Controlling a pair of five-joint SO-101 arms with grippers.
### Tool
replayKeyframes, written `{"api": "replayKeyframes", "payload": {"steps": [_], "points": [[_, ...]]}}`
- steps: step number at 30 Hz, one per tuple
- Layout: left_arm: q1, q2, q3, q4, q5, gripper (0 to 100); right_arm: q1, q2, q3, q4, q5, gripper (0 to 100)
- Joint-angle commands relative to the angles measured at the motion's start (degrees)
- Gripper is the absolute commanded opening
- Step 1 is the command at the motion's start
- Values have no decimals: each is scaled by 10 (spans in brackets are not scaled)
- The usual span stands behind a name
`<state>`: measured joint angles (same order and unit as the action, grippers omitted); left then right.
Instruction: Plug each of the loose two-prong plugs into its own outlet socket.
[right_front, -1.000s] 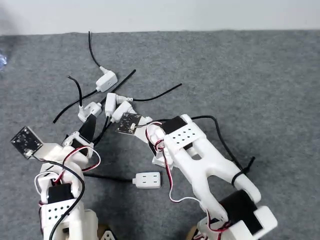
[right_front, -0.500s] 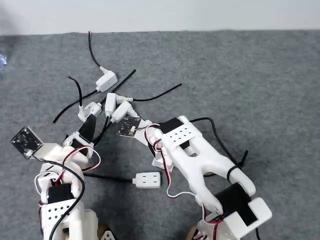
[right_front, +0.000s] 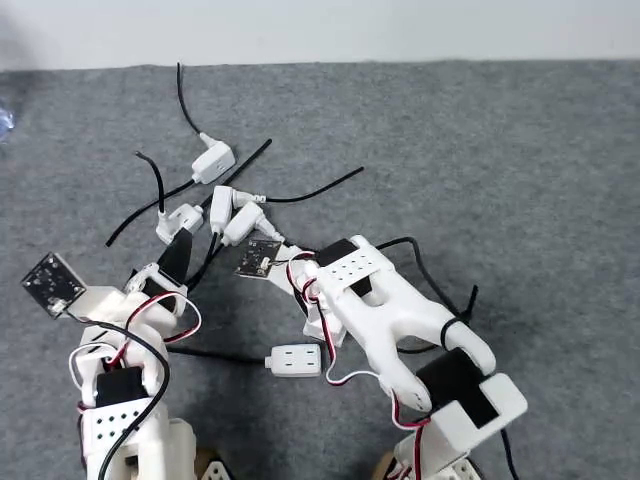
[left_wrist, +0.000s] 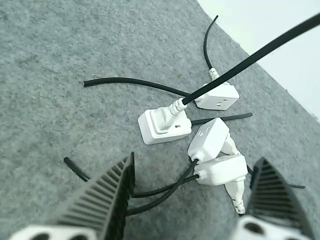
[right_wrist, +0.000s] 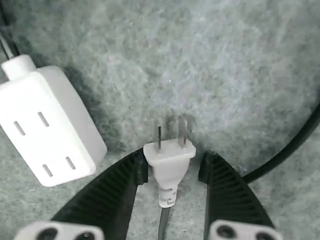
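Observation:
A white two-prong plug sits between the black fingers of my right gripper, which is still part open, prongs pointing away over the grey carpet. Beside it lies a white outlet block with two pairs of slots; the high view has this outlet block just below the right arm's wrist. My left gripper is open above a cluster of white plugs and sockets on black cords. That cluster lies ahead of the left gripper in the high view.
Black cords fan out from the cluster across the grey carpet. One more white socket piece lies at the far left. A black cable loops beside the right arm. A pale wall borders the far edge.
The right arm has drawn back and sunk lower toward the outlet block, its wrist shifting slightly nearer. The left arm has kept still.

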<state>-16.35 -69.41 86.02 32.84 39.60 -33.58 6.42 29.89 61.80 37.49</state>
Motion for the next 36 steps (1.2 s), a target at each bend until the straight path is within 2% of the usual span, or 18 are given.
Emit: {"api": "replayKeyframes", "payload": {"steps": [1, 11, 15, 17, 24, 28, 34, 36], "points": [[2, -6, -29, -9, -3, 350, -1, 15, -18, -11, -3, 165], [2, -6, -29, -9, -3, 350, 11, 30, -25, -12, -3, 157], [2, -6, -29, -9, -3, 350, 10, 30, -25, -11, -1, 0], [2, -6, -29, -9, -3, 350, 10, 29, -24, -11, -1, 31], [2, -6, -29, -9, -3, 350, 12, 27, -28, -10, 0, 8], [2, -6, -29, -10, -3, 350, 41, 27, -39, -17, 15, 8], [2, -6, -29, -10, -3, 350, 81, 27, -25, -102, 10, 6], [3, -6, -29, -11, -3, 350, 100, 27, -26, -124, -28, 6]]}}
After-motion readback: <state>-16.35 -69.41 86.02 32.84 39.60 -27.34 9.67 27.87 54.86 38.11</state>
